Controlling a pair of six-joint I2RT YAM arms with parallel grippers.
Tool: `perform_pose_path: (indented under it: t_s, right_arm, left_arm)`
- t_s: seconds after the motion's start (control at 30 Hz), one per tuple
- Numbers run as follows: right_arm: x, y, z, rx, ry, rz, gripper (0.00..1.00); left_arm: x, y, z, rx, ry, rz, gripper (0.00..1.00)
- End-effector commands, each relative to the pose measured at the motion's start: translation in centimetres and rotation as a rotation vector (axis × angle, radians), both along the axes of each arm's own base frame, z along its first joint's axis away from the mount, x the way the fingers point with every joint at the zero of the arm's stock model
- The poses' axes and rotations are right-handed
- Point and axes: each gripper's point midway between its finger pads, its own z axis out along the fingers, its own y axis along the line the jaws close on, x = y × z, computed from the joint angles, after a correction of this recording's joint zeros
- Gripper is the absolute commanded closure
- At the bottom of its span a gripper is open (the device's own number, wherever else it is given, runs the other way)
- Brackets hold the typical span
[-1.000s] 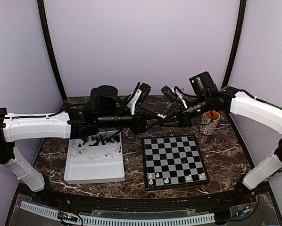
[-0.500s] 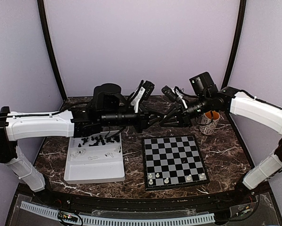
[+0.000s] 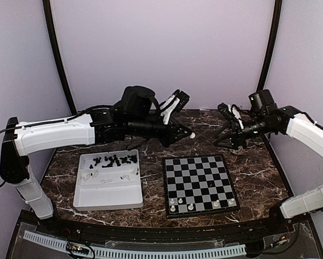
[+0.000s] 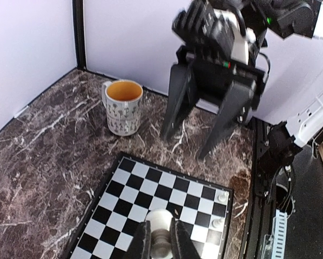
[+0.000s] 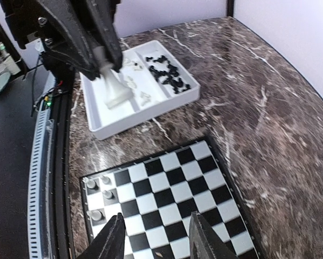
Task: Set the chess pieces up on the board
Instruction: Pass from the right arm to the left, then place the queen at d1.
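Top view: left jaws clamped on a tiny white plastic chess piece (image 3: 191,135), aloft near the far edge of the flat black-and-grey checkered board (image 3: 201,183); right jaws apart, empty. Left wrist: piece pinched at the tips; likely light, rigid, slippery. Right wrist: base hangs free; narrow stem seems the best hold.

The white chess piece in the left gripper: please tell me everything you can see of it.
The white chess piece is a small figure that looks like glossy plastic, with a slim stem that widens into a round flared base. The left gripper is shut on its upper part, clamping it from both sides; nothing else touches it. Its base points away from the gripper. It hangs in the air above the marble table, near the far edge of the board, not yet on any square. Its type I cannot tell.
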Motion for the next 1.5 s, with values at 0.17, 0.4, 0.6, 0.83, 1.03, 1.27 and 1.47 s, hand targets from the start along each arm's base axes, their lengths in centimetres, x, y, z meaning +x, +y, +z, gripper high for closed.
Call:
perform_pose_path:
  t_s: [0.17,0.4,0.6,0.83,1.03,1.27,1.47]
  right_arm:
    - [5.9,-9.2,-4.0,-0.016,0.030,-0.458,0.51]
    - [8.8,-12.0,-5.7,-0.123,-0.026,-0.631,0.45]
    - [8.8,-12.0,-6.5,-0.137,-0.016,-0.615,0.45]
    - [8.5,-11.8,-6.6,-0.141,-0.018,-0.594,0.45]
    - [8.3,-11.6,-6.9,-0.139,-0.011,-0.579,0.45]
    - [8.1,-11.5,-7.0,-0.138,-0.003,-0.565,0.45]
    - [8.0,-11.4,-7.1,-0.137,-0.001,-0.561,0.45]
  left_arm:
    - [-5.1,-2.3,-8.8,0.351,0.039,-0.231,0.96]
    - [-8.0,-5.5,-13.1,0.471,0.038,-0.365,0.95]
    - [-10.2,-7.4,-15.9,0.576,-0.015,-0.450,0.95]
    - [-11.6,-8.2,-18.8,0.649,-0.002,-0.500,0.95]
    - [-11.9,-7.7,-20.7,0.716,0.013,-0.493,0.95]
    - [-11.7,-6.4,-22.3,0.778,0.036,-0.458,0.95]
    - [-12.0,-6.3,-22.9,0.779,0.047,-0.465,0.95]
